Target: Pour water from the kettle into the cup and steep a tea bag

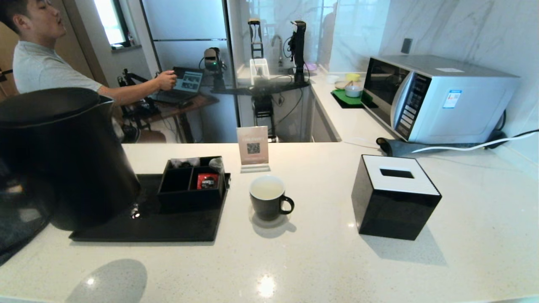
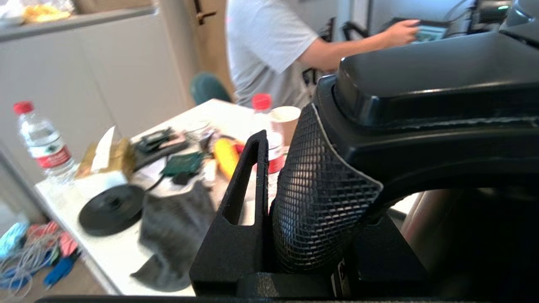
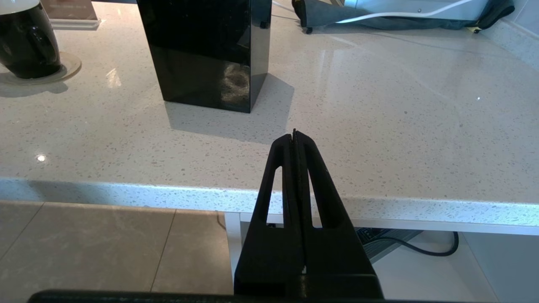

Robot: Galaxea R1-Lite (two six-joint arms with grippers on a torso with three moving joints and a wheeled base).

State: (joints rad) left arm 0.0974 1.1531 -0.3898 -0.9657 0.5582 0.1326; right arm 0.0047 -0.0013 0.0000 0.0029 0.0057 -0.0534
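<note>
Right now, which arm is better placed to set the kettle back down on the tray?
Left. The left gripper is clamped on the kettle handle above the black tray. The right gripper is shut, parked off the counter edge.

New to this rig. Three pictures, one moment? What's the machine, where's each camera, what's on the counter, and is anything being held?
Yes, one moment, three cameras. The machine is a two-armed robot on a wheeled base. The wide picture comes from its head, looking down at a speckled white counter. The other two come from cameras on its wrists, behind the fingers.

The left hand is closed on the handle of the kettle, the big black shape at the head view's left, over a black tray. In the left wrist view the slotted finger presses that handle.

The right hand is shut on nothing, parked at the counter's near edge.

On the counter: the cup, a black mug with pale water in it, an organizer box on the tray, a tissue box, a QR sign, and a microwave at the back.
</note>
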